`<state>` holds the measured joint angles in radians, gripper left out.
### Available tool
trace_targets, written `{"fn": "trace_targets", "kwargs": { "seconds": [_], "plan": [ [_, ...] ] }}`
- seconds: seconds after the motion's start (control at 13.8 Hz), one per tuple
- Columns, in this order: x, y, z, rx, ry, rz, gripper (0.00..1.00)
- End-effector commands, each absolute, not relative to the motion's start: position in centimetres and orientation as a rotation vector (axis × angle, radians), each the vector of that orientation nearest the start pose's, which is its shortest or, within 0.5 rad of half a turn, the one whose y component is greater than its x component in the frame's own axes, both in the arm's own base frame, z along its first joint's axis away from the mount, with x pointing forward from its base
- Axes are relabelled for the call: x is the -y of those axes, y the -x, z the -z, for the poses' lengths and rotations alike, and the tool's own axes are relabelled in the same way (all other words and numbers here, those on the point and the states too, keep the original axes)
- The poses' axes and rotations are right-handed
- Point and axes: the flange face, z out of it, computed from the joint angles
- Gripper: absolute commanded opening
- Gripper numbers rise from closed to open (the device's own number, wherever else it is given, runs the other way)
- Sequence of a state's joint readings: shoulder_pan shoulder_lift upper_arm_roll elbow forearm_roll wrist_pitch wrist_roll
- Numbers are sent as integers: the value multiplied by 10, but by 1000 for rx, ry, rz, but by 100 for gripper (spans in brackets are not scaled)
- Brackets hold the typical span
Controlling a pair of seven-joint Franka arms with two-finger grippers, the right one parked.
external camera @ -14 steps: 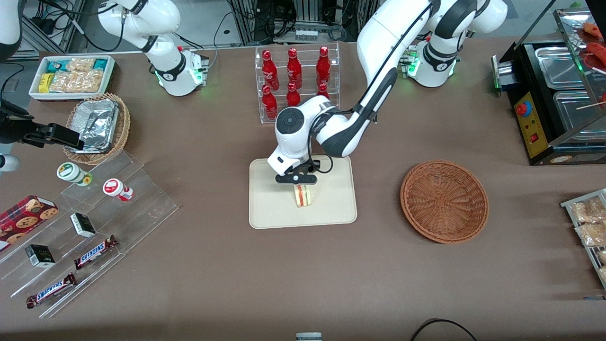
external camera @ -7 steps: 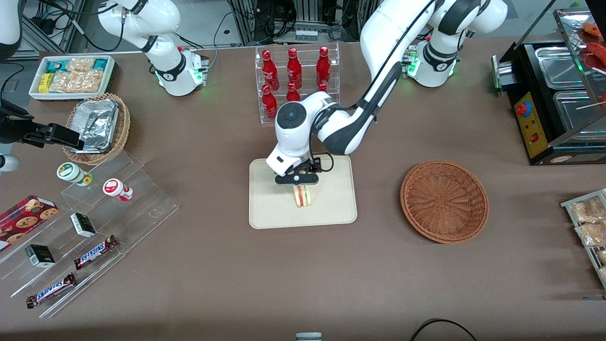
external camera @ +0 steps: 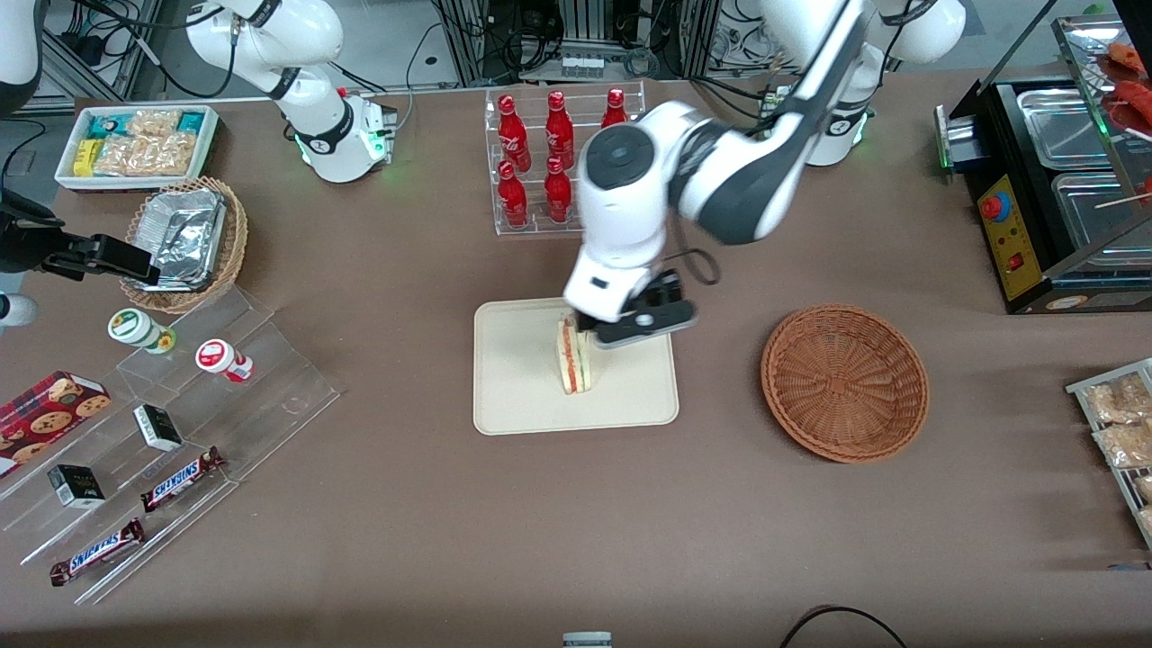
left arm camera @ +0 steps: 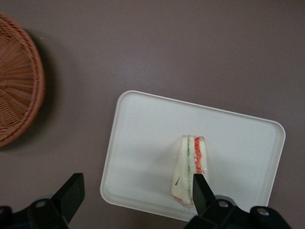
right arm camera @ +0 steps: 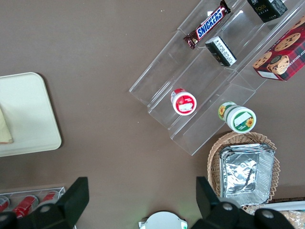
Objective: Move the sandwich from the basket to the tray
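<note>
I am raising the gripper (external camera: 630, 328) off the tray (external camera: 513, 396), its fingers now spread and empty; the sandwich (external camera: 573, 358) is standing released on it, basket (external camera: 844, 382) empty: placement appears complete.

Brown matte table (external camera: 432, 504) spanning the whole scene, evenly lit. Clear acrylic rack of red bottles (external camera: 562, 157) standing farther from the front camera. Toward the parked arm's end: clear stepped acrylic display (external camera: 180, 423) carrying candy bars, small boxes and two round tubs; tan wicker basket holding silver foil containers (external camera: 184, 238); white bin of snack packets (external camera: 135, 144). Toward the working arm's end: black food warmer with steel pans (external camera: 1053, 189). Cables and metal frames (external camera: 585, 36) sitting past the table's edge.
</note>
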<state>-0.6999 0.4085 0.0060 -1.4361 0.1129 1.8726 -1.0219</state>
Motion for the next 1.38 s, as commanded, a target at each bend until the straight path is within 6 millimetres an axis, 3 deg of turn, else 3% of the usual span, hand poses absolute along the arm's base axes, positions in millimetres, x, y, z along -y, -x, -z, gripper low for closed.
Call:
{"fn": "trace_targets", "kwargs": {
  "seconds": [0.0, 0.14, 0.51, 0.72, 1.09, 1.23, 1.3],
  "plan": [
    [361, -536, -515, 444, 3046, 74, 100],
    [303, -547, -543, 393, 3046, -4, 100],
    [193, -559, -588, 253, 3082, -84, 100],
    [124, -542, -616, 161, 3120, -128, 100],
    [62, -497, -637, -13, 3136, -143, 100],
    [53, -501, -640, -16, 3146, -106, 100],
    [59, -516, -636, -1, 3165, -100, 100]
  ]
}}
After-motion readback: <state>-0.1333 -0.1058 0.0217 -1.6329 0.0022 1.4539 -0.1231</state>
